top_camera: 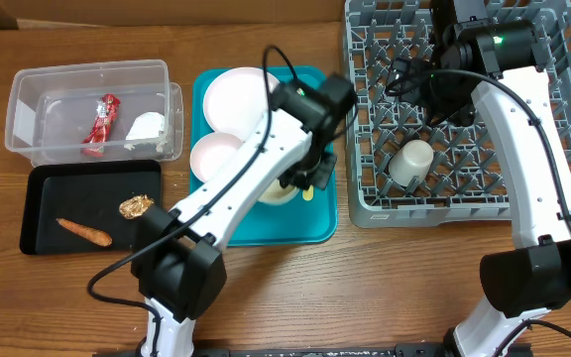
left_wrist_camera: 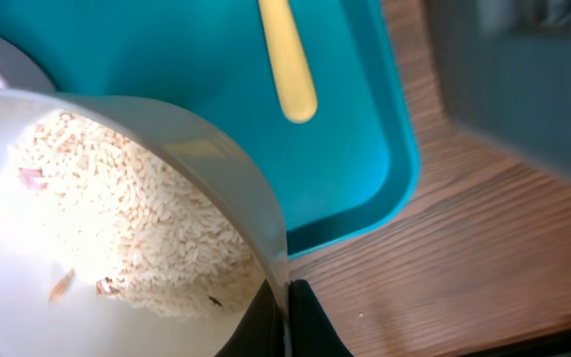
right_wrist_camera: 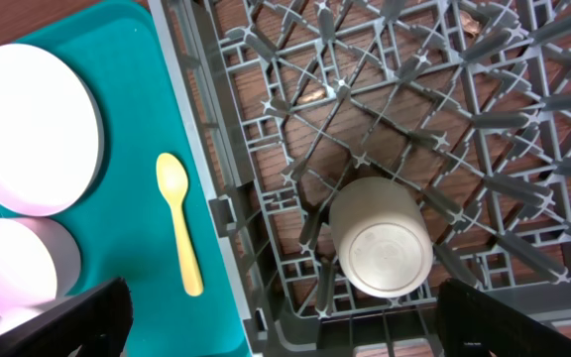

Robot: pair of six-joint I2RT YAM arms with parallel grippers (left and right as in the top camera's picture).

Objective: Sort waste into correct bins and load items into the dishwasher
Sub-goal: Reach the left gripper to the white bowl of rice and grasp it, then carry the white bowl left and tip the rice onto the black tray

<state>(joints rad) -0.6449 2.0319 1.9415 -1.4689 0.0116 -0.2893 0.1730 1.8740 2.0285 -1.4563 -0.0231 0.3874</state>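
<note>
Left wrist view: the left gripper [left_wrist_camera: 284, 309] is clamped on the rim of the rice bowl [left_wrist_camera: 206, 159], which is held above the teal tray [left_wrist_camera: 365, 149] near the yellow spoon [left_wrist_camera: 287, 59]. The bowl is best kept level, then tipped over the black tray [top_camera: 43, 198]. The right gripper [right_wrist_camera: 284, 319] is spread open over the cup [right_wrist_camera: 380, 238].

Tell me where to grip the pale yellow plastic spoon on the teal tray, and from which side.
Grip the pale yellow plastic spoon across its narrow handle, coming straight down from above. It lies flat on the teal tray, so only its slim sides offer a hold.
</note>
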